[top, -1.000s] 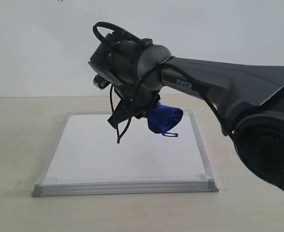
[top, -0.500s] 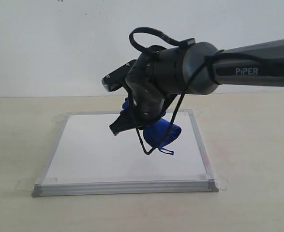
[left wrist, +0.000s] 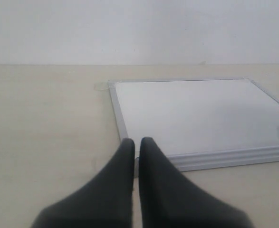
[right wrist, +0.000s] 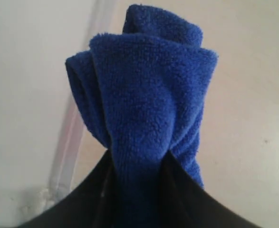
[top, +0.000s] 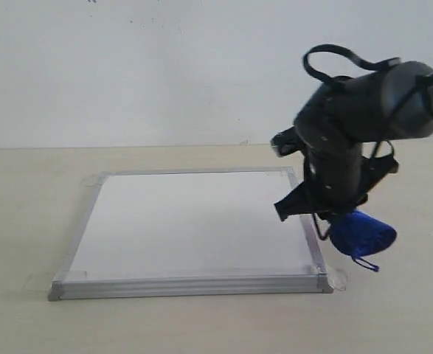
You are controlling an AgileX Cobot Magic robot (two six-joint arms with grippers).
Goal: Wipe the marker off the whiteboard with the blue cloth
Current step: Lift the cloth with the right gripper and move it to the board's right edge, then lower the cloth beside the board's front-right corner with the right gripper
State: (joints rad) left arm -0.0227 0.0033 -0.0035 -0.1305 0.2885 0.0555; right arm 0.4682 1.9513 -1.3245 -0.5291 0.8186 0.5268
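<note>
Relative to the two earlier exterior frames, in which the right arm held its load over the middle and right part of the board, the right gripper (top: 333, 220) has swung away to the right of the exterior view. The blue cloth (top: 362, 234) now lies outside the whiteboard (top: 194, 217), just beyond its right frame rail and near the front right corner, over the beige tabletop (top: 24, 317). The board itself has not shifted between frames. The right gripper (right wrist: 138, 172) is clamped on the blue cloth (right wrist: 144, 95), its two black fingers (right wrist: 94, 190) pinching the lower, narrowed part of the bundle. The cloth is a plush, royal-blue microfibre wad, folded and bunched into rounded lobes that bulge out past the fingers. A thin blue loop (top: 367, 262) dangles beneath it. Whether the cloth touches the tabletop cannot be told. In the right wrist view the silver frame rail (right wrist: 77, 123) runs beside the cloth, with white board surface on one side and table on the other. The whiteboard (left wrist: 191, 114) lies flat, its surface reading plain white in every view, with a clear tape tab (top: 338, 279) at the near right corner. The left gripper (left wrist: 136, 146) hangs over the table just short of a board corner, its fingers drawn together with only a narrow slit between them, holding nothing.
</note>
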